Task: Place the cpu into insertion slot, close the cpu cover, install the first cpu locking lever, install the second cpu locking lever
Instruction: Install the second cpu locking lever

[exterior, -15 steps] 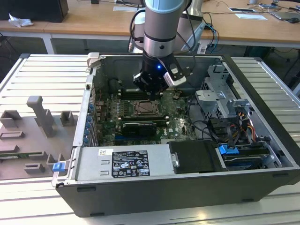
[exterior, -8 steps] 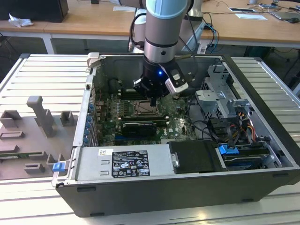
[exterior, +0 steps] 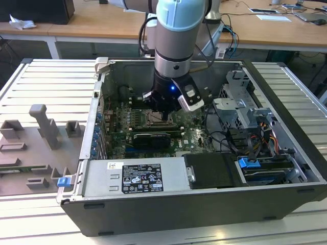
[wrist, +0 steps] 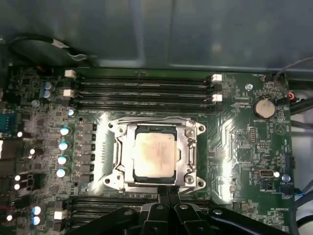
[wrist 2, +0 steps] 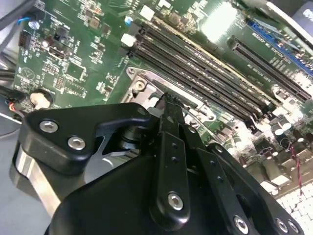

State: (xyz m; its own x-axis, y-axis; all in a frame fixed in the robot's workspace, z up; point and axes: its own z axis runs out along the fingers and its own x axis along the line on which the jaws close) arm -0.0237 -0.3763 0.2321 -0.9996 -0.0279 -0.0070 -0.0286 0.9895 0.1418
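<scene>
cpu's sitting in the socket, cover's lying down over it

I'm hovering my gripper [wrist: 168, 192] w/ fingers pinched together, holding nothing, tips right at the near edge of the cpu cover [wrist: 188, 147]. The cpu [wrist: 154, 154] is showing thru the cover's cut-out, just ahead of my jaws on the motherboard [wrist: 234, 142], inside the pc case [exterior: 286, 127].
</scene>
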